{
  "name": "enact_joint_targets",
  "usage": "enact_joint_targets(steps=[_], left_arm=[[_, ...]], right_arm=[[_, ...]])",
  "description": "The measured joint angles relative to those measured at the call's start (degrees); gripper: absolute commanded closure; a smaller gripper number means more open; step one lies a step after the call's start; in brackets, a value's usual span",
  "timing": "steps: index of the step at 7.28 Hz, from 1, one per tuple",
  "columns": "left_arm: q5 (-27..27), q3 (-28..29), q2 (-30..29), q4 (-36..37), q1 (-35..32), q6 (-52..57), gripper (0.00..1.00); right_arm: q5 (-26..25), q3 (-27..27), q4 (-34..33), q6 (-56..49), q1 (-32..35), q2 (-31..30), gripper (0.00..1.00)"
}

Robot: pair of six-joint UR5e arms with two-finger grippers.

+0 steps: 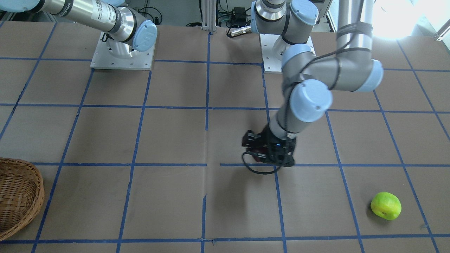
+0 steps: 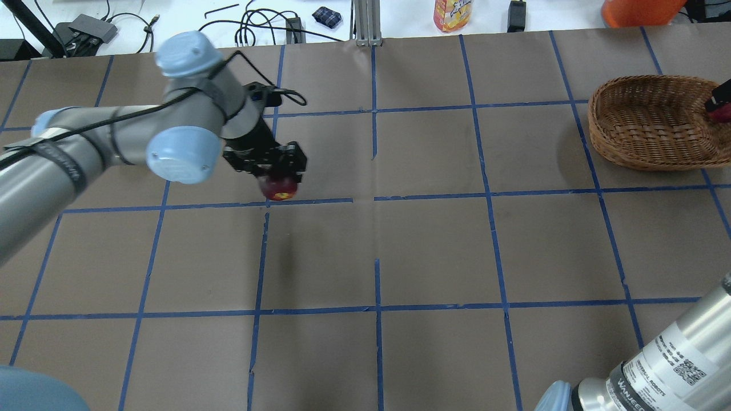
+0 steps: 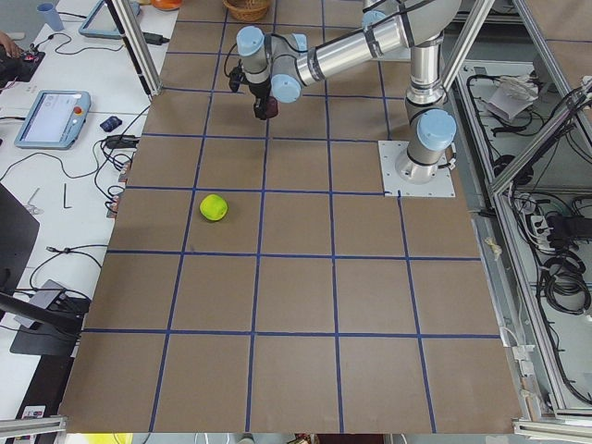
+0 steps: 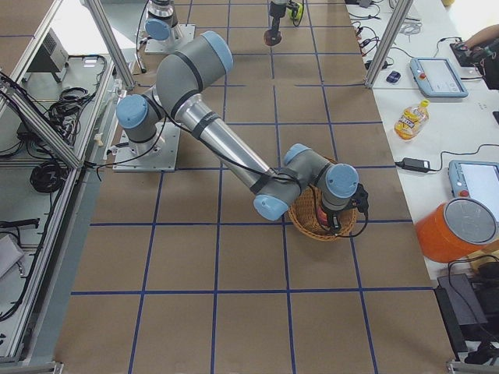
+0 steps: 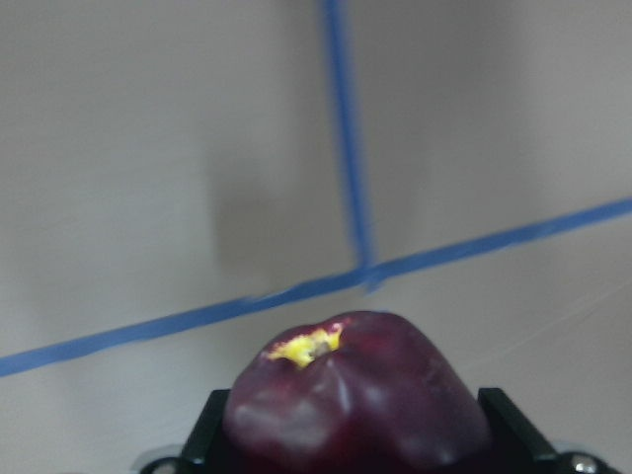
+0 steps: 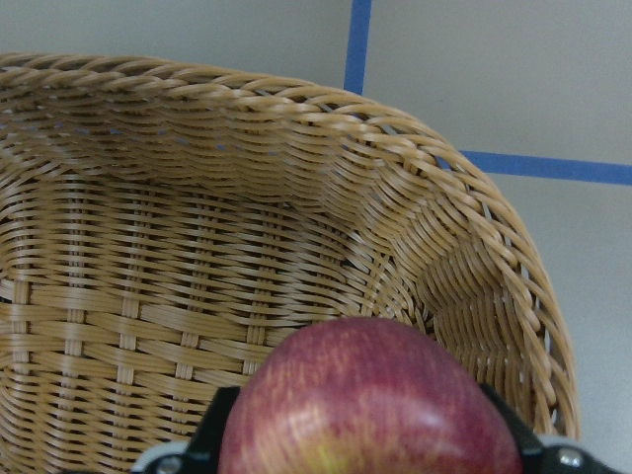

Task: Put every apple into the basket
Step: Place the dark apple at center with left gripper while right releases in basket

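We are releasing the rosy apple (image 6: 370, 405) from the right end effector (image 6: 370, 449) low over the basket (image 6: 296, 109), probably so it drops in gently. The left end effector (image 2: 278, 178) grips the dimpled apple (image 5: 355, 395), dark red with a yellow stem pit, clear of the bench (image 2: 434, 251). The green apple (image 1: 385, 206) lies on the bench, well apart from the basket.
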Motion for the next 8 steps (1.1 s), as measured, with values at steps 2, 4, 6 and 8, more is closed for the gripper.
enact_joint_targets(steps=[2,4,6,8], left_arm=[[0.0,0.4,-4.3,8.1,-11.4,-17.9,1.0],[1.0,0.7,-8.7,15.4,-16.9,-23.1,0.01],[1.6,0.6,-10.9,18.2,-18.6,-24.7,0.0],[2.4,1.8,-9.0,15.5,-17.2,-24.5,0.0]], right_arm=[[0.4,-0.2,0.7,-1.1,-0.2,-0.2,0.0],[0.2,-0.4,4.2,-1.5,-0.2,-0.8,0.0],[1.5,-0.3,6.2,-0.6,0.2,-2.1,0.0],[1.2,0.1,8.4,1.8,3.7,-5.3,0.0]])
